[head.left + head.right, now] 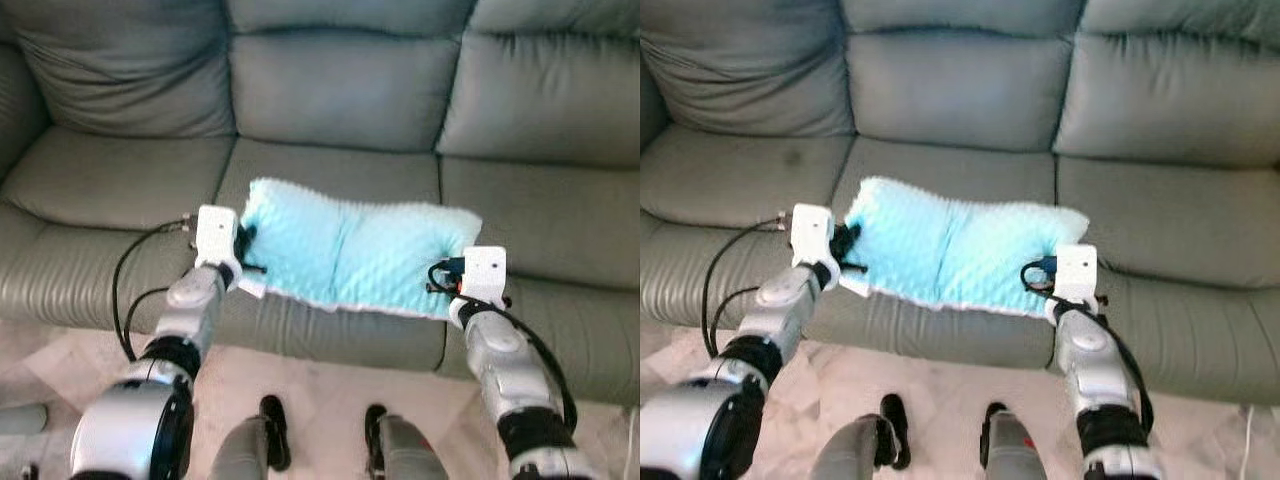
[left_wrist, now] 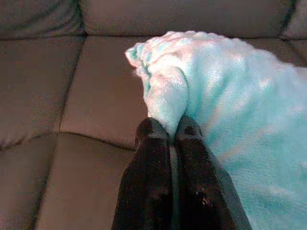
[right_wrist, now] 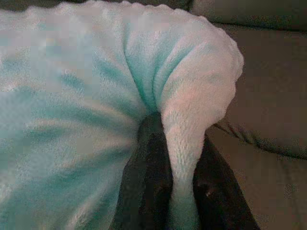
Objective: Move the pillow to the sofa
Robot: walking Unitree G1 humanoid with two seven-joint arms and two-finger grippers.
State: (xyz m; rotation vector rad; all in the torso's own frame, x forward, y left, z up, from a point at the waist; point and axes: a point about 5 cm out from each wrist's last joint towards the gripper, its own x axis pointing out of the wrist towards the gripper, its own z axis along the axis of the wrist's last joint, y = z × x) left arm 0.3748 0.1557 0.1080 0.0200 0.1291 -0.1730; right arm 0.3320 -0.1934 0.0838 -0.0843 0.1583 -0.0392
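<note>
Light-blue pillow (image 1: 350, 250) held above the middle seat cushion of the grey sofa (image 1: 340, 90), near the seat's front edge. Left gripper (image 2: 169, 134) pinches the pillow's left end between closed fingers; right gripper (image 3: 180, 134) clamps a fold at its right end.

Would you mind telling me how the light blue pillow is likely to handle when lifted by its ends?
The pillow is probably floppy: it dips at a crease midway between the left pincer and right pincer. It is likely light and compressible, since the fabric bunches where pinched. Its fluffy surface should resist slipping.
</note>
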